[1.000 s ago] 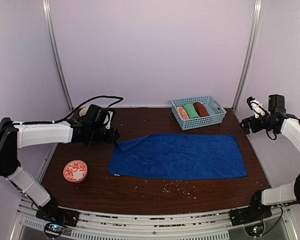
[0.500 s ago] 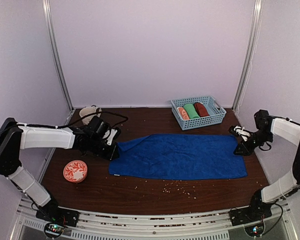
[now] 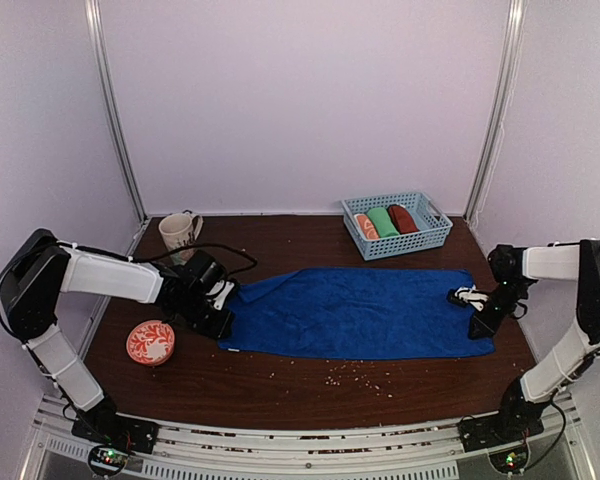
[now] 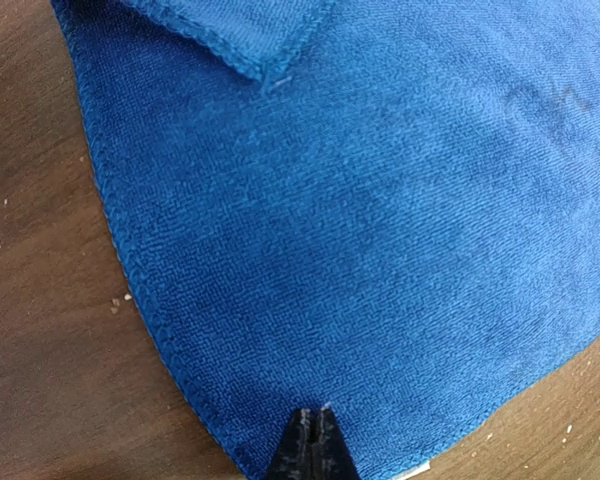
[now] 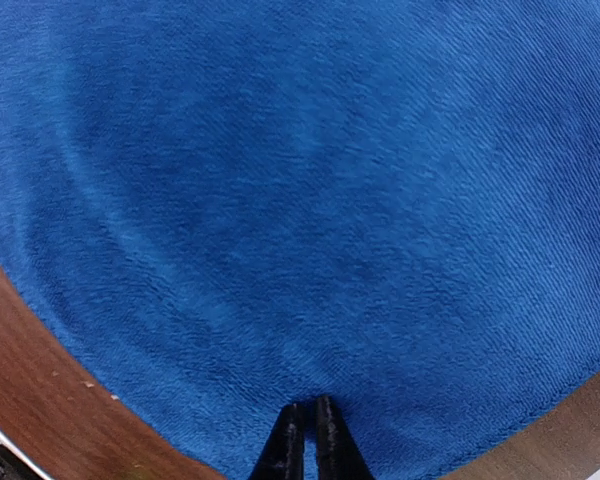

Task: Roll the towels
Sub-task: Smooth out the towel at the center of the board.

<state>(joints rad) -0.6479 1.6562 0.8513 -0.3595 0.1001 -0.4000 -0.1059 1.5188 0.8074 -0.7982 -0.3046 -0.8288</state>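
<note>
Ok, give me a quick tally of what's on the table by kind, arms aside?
Flat towels: 1, the blue towel
Rolled towels: 3, the orange-and-white roll, green roll and rust-brown roll, all in the basket
Baskets: 1, the light blue basket
Mugs: 1, the mug
Round dishes: 1, the orange patterned dish
Total: 7

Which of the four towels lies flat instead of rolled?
The royal blue towel, spread flat on the table. The orange-and-white towel, green towel and rust-brown towel all sit rolled in the basket.
</note>
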